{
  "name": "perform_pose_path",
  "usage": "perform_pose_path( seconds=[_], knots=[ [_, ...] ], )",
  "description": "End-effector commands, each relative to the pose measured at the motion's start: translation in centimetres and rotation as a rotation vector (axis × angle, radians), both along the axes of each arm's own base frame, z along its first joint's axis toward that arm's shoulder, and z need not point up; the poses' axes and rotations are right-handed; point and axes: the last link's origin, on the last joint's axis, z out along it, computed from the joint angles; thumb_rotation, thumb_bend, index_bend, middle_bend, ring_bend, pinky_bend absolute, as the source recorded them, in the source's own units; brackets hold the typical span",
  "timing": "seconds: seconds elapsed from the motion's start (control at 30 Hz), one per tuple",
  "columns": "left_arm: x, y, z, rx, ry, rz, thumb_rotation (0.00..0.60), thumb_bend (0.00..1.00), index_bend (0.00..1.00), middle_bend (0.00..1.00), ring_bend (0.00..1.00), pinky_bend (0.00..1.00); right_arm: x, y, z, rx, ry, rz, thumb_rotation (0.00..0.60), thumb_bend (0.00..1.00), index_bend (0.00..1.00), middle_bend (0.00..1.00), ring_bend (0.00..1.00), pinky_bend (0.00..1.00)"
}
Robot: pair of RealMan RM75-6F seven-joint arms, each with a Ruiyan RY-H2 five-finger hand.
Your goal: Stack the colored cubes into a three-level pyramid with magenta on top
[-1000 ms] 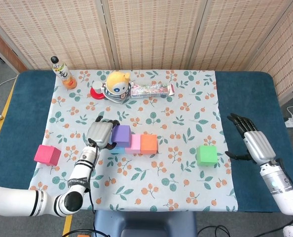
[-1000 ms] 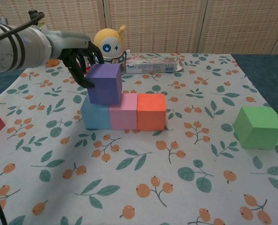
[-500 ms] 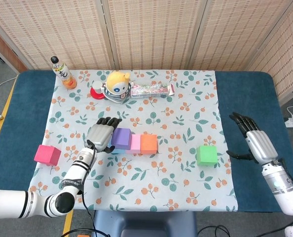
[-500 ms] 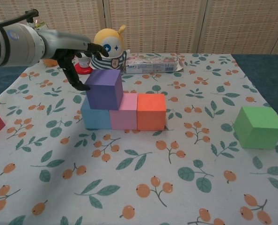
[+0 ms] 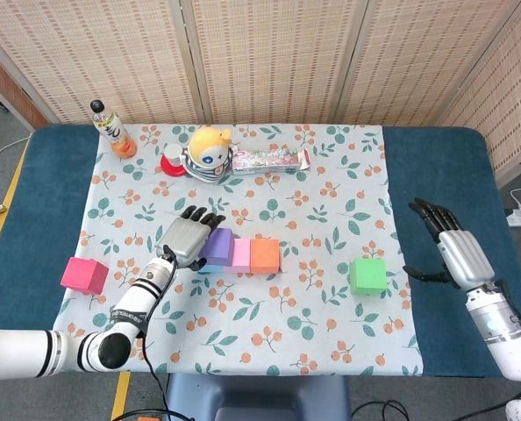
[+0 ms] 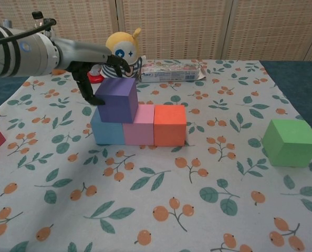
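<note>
The left hand (image 6: 95,73) is hovering open-fingered right beside the purple cube (image 6: 116,99), which is looking light, rigid, probably foam, so I'm guessing pinching opposite flat faces is working best.

Head view: high, steep downward, whole table (image 5: 59,175). Chest view: low, near, forward. Shared: cube row (image 5: 239,253) (image 6: 139,125), 12 o'clock doll (image 5: 209,152) (image 6: 124,51).
</note>
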Motion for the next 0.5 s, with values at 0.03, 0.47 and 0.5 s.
perform_pose_path(
  seconds=[0.03,0.47,0.5],
  knots=[
    [-0.01,0.10,-0.25,0.000,0.005,0.002,0.600,0.32,0.15,0.18,0.08,0.04,-0.03,-0.01,0.04,-0.001,0.000,-0.002,0.600,0.05,0.00,0.00,0.00,0.00],
    [0.92,-0.04,0.19,0.045,-0.076,0.013,0.600,0.32,0.31,0.38,0.24,0.05,-0.10,0.02,0.25,-0.009,0.000,-0.005,0.600,0.05,0.00,0.00,0.00,0.00],
    [0.99,-0.10,0.22,0.046,-0.083,0.017,0.600,0.32,0.31,0.38,0.24,0.05,-0.09,0.03,0.26,-0.008,0.000,-0.005,0.600,0.05,0.00,0.00,0.00,0.00]
  ],
)
